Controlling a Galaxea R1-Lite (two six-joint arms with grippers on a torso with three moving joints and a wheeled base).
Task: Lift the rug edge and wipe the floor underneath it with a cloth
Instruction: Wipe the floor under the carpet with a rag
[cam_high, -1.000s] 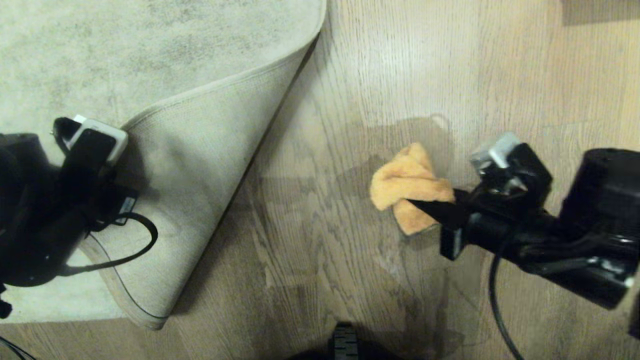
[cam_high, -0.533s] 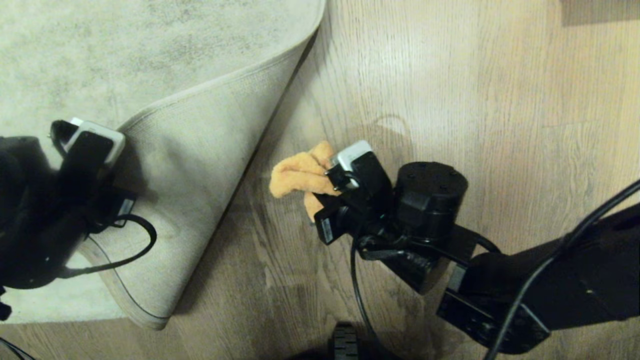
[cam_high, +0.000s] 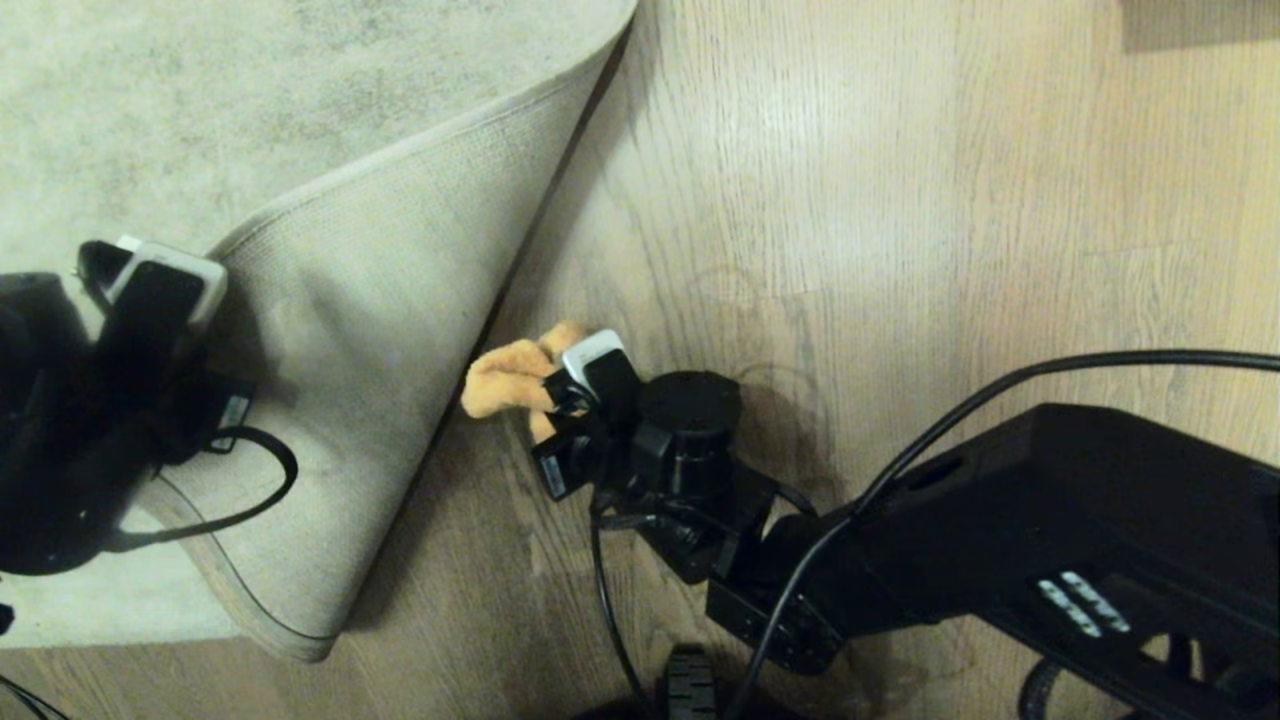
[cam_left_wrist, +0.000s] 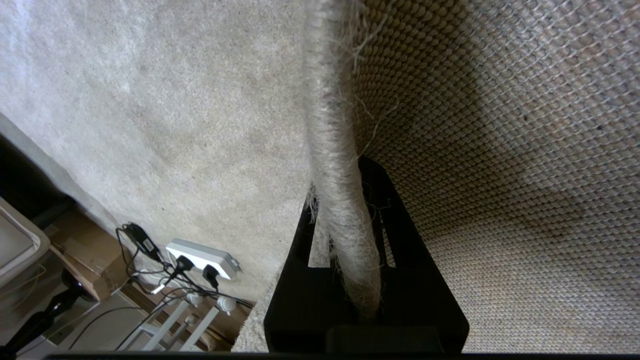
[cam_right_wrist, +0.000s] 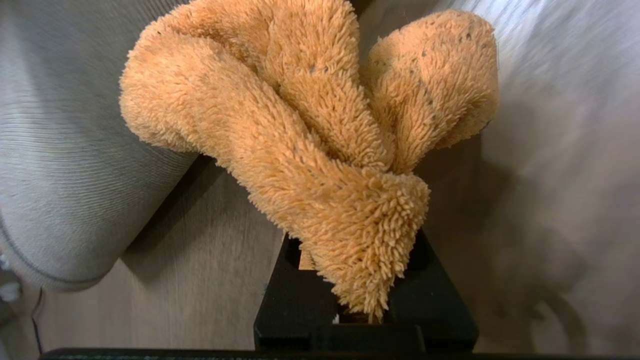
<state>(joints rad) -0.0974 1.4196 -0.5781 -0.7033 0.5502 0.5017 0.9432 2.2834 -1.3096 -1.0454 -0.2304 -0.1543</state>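
While the head view hides both grips, the left gripper (cam_left_wrist: 345, 270) pinches the rug edge (cam_left_wrist: 332, 150) aloft; the right gripper (cam_right_wrist: 365, 295) clamps the cloth (cam_high: 505, 378) on the floor (cam_high: 850, 200) beside the fold.

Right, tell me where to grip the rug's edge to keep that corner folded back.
Grip the bound rug edge itself, coming from above the rug so the fingers straddle pile and woven backing. The border is thin and stiff enough to pinch. The left end effector is shut on it exactly so, while the right end effector holds the orange cloth.
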